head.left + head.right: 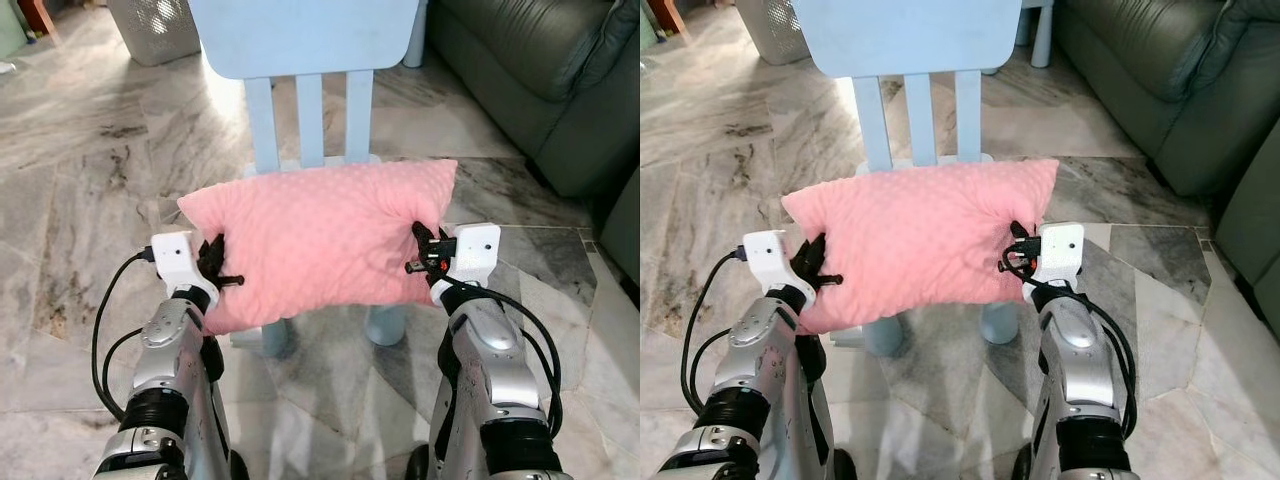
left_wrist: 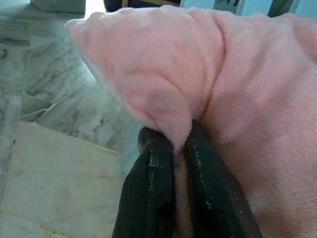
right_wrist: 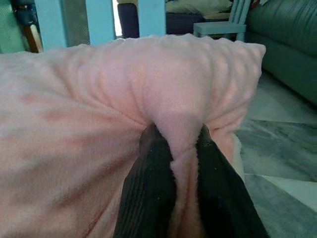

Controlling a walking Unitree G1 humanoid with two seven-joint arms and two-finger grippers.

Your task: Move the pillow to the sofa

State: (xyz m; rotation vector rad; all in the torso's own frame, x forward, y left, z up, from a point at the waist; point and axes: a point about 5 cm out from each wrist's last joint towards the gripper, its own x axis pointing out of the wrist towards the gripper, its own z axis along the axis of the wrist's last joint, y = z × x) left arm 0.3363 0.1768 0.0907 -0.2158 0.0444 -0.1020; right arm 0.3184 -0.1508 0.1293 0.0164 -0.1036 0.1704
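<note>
The two silver arms rose from 6 o'clock in the head views. The left gripper point(image 1: 212, 268) was pinched tight on a fold at the pillow's point(image 1: 320, 240) 9 o'clock edge, and its black fingers point(image 2: 151, 193) showed pink fabric squeezed between them. The right gripper point(image 1: 425, 252) was clamped likewise on a fold at the pillow's 3 o'clock edge, its fingers point(image 3: 153, 188) nipping a ridge of cloth. The pink, dimpled pillow hung stretched between both grippers, over the seat of a pale blue chair point(image 1: 305, 60) whose slatted back stood at 12 o'clock. A dark green sofa point(image 1: 540, 70) sat at 2 o'clock, apart from the pillow. Grey-veined marble floor point(image 1: 90, 180) lay all around, and a grey perforated basket point(image 1: 155, 25) stood at 11 o'clock.
</note>
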